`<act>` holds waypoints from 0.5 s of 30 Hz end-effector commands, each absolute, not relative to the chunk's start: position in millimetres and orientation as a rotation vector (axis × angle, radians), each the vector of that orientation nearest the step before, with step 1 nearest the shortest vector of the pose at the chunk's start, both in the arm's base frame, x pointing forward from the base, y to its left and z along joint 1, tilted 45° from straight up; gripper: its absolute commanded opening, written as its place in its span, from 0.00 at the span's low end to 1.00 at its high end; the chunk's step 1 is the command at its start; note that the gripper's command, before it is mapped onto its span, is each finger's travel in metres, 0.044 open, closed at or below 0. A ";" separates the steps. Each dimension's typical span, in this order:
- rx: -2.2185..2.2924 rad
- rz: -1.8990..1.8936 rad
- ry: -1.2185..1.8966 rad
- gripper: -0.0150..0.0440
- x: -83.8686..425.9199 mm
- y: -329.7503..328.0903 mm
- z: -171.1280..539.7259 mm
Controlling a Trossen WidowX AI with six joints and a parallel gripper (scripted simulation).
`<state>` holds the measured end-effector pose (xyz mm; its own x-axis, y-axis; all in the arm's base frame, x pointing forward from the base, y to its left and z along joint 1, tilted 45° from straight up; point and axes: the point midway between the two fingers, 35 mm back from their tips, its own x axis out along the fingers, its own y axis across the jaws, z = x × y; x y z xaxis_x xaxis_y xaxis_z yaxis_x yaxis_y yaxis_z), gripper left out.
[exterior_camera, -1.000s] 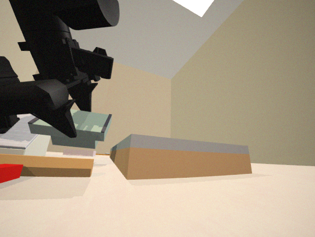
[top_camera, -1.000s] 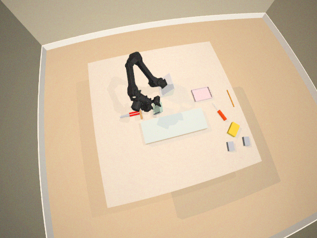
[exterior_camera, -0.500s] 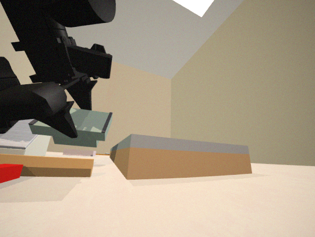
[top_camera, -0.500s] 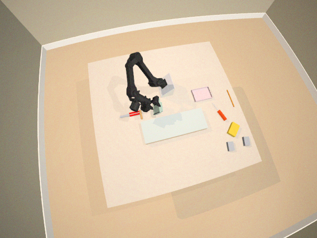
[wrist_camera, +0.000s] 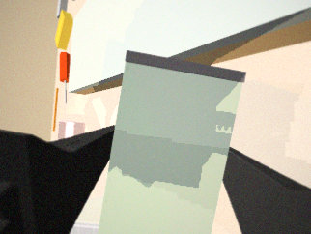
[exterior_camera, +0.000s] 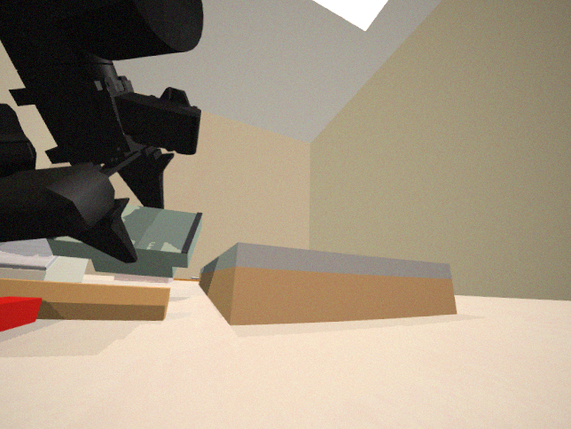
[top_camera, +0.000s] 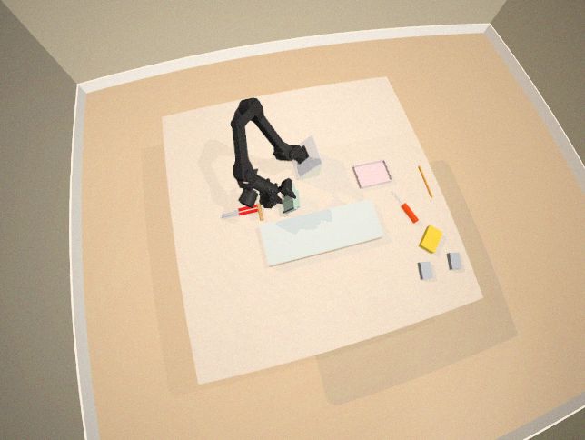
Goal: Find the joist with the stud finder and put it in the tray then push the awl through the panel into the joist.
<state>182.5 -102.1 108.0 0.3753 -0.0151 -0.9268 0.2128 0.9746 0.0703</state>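
The green stud finder is between the fingers of my gripper, which is shut on it. It is held above the table, slightly tilted, just off the panel's back left edge. The pale floor panel lies on a brown base; no hole shows in its visible top. The pink tray stands behind the panel to the right, empty. The awl, with an orange-red handle and thin shaft, lies right of the panel.
A red-handled tool and a wooden strip lie left of the stud finder. A grey sloped stand is behind it. A pencil, yellow block and two grey blocks are at right.
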 end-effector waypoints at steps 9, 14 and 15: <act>0.189 -0.154 1.182 0.25 181.1 -112.8 98.1; 0.191 -0.160 1.185 0.43 180.6 -111.8 99.5; 0.191 -0.160 1.185 0.48 180.6 -111.8 99.5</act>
